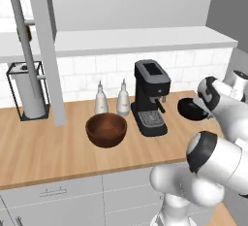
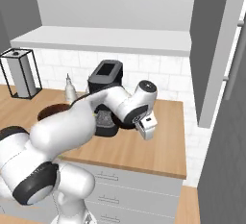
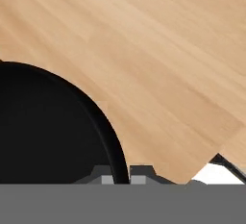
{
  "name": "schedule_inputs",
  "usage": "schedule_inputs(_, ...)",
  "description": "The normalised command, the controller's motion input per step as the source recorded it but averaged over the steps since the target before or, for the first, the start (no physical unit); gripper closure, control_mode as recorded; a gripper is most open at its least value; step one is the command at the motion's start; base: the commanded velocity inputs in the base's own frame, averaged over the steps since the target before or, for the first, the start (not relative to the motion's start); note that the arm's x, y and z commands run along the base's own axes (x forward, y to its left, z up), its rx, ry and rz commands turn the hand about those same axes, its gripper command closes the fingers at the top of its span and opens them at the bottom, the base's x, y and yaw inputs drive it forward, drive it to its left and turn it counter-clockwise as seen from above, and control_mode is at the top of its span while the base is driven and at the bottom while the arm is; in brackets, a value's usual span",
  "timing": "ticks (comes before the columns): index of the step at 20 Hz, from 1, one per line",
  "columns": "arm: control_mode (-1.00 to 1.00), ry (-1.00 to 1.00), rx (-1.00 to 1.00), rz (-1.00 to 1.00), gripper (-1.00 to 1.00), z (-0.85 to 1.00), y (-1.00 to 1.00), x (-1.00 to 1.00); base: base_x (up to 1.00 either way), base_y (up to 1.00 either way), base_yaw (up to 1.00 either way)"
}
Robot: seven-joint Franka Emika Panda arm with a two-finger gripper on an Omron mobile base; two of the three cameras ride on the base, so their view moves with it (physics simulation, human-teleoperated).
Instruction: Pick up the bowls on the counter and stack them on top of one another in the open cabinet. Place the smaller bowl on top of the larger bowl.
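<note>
A dark reddish-brown wooden bowl (image 1: 106, 129) (image 2: 50, 112) sits on the wood counter (image 1: 48, 152) left of the coffee machine. A smaller black bowl (image 1: 190, 109) (image 3: 43, 131) lies on the counter to the machine's right. My gripper (image 1: 202, 104) (image 2: 144, 128) (image 3: 122, 174) is at the black bowl's near edge, shut on its rim, which runs between the two fingertips in the hand view. Above, the open cabinet (image 1: 121, 40) (image 2: 105, 40) shows its white bottom board and grey inside, with its door panel (image 1: 46, 50) swung out.
A black coffee machine (image 1: 151, 96) (image 2: 105, 79) stands between the bowls. Two white bottles (image 1: 100, 99) are behind the wooden bowl. A wire-framed paper towel holder (image 1: 29, 89) (image 2: 21, 74) is at the far left. The counter ends just right of the black bowl (image 2: 185, 141).
</note>
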Motion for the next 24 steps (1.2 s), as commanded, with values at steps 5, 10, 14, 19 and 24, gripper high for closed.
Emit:
schedule_inputs(5,-1.00,0.00,0.00,0.06,1.00,0.89,1.00,-0.47,0.00,0.00,0.00)
schedule_inputs(10,-1.00,0.00,0.00,0.03,1.00,0.51,1.00,-0.18,0.00,0.00,0.00)
schedule_inputs(14,-1.00,0.00,-0.06,0.00,1.00,0.02,1.00,0.01,0.00,0.00,0.00)
schedule_inputs(19,-1.00,0.01,-0.13,0.00,1.00,0.00,1.00,0.17,0.00,0.00,0.00)
schedule_inputs(24,-1.00,0.08,-0.12,0.00,1.00,-0.03,1.00,0.56,0.00,0.00,0.00)
